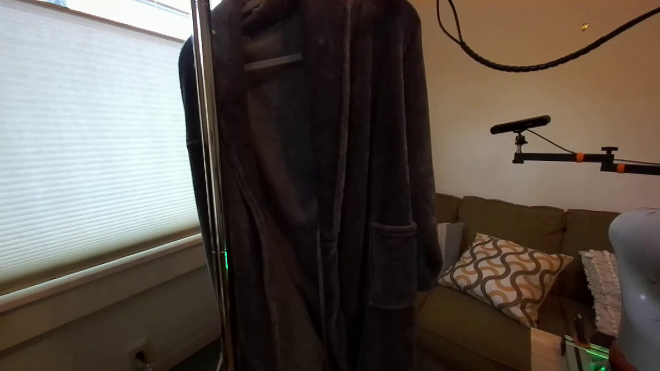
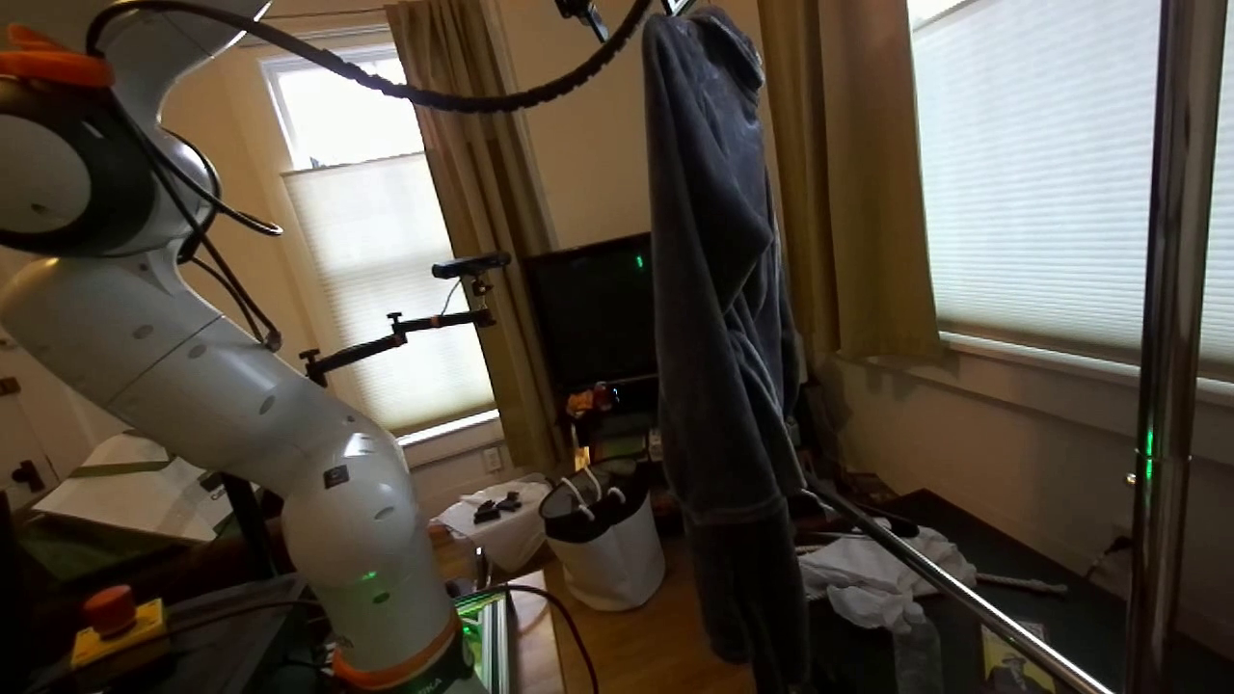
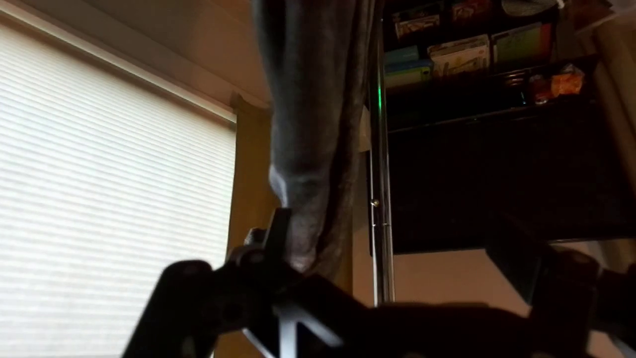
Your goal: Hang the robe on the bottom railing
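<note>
Large dark charcoal-grey plush bathrobe is hanging full length in both exterior views, sleeves dropping straight. Pale, straight hanger bar is showing inside the neckline, presumably spreading the shoulders so the cloth is falling clean.

Black two-fingered gripper is showing in the wrist view. Jaws are standing wide apart, nothing visibly pinched; robe is dangling beyond one finger. My reading: the claw is not bearing the weight, so some support overhead must be doing so. The hanger's perch is lying out of frame; cannot tell which bar.

Thin shiny chrome low crossbar, the bottom railing, is running toward the robe's lower half; contact unclear. Shoulders are sitting well above it, so I am judging that the hanger is not resting there.

White jointed robot arm is leading up out of frame, probably because the hanger is sitting high.

Tall chrome upright pole is standing in front of the robe's edge in an exterior view, likely carrying the bars; a sleeve could be snagging there.
</note>
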Tool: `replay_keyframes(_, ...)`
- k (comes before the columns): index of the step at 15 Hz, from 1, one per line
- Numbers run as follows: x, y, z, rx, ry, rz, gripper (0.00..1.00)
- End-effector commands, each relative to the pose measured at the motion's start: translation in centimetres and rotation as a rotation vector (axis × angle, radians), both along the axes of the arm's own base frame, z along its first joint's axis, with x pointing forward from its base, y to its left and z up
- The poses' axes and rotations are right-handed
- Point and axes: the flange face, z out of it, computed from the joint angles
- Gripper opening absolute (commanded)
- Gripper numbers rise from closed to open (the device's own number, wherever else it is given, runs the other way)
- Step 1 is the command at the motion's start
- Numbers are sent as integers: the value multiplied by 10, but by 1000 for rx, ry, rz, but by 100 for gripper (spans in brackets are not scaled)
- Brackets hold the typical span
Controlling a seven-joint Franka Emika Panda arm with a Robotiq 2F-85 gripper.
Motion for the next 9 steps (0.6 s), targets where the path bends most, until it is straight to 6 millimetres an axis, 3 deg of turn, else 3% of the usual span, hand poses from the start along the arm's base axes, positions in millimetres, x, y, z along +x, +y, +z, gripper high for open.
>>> replay_keyframes(1,-7,22,2,-50,-67,59,100)
replay_keyframes(6,6,16,22,-29,-215,-46,100)
replay_keyframes(9,17,15,4,-94,-173,-7,100)
